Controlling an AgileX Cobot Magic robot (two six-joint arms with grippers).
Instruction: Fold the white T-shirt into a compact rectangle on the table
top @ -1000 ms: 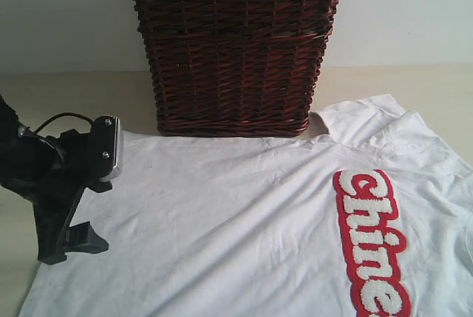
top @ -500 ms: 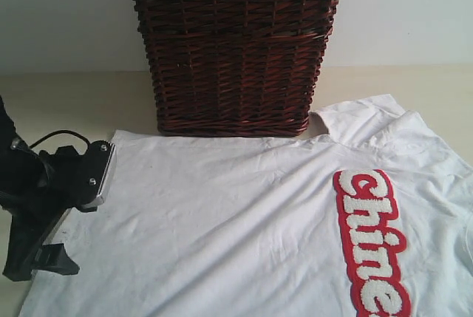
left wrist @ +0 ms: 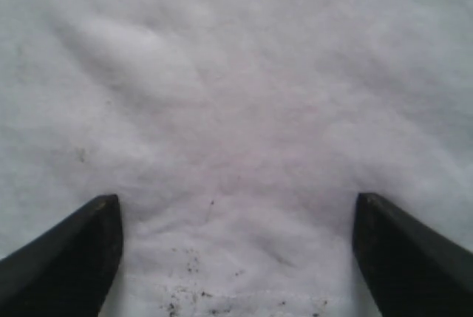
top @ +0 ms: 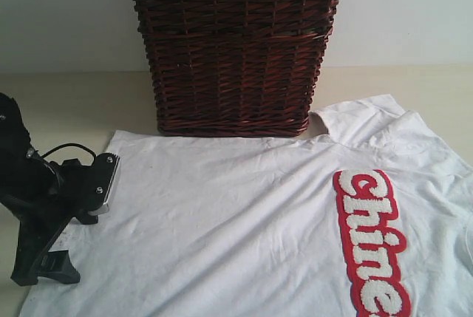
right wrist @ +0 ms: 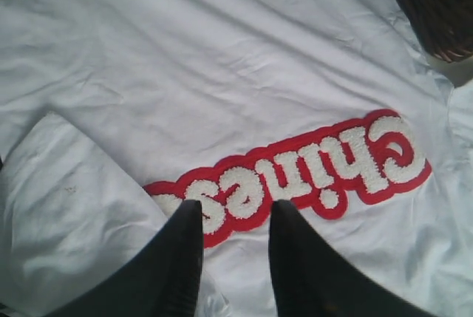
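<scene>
**Left arm sinks to the shirt's edge**

Lower and further left than a second ago, the black left gripper (top: 74,225) now sits at the left border of the thin white cotton T-shirt (top: 244,213). Its jaws are spread wide and nothing is caught between them. The left wrist view shows rumpled white cloth with a few dark specks between the two black fingers (left wrist: 70,258).

The shirt has not shifted. It lies spread flat on the pale beige table (top: 66,103), with its far edge just in front of the dark brown wicker basket (top: 233,51) and its red chest band with fuzzy white letters (top: 369,243) toward the right.

In the right wrist view, the right gripper (right wrist: 235,217) hangs above that band. Its fingers are a narrow gap apart and hold nothing.
</scene>
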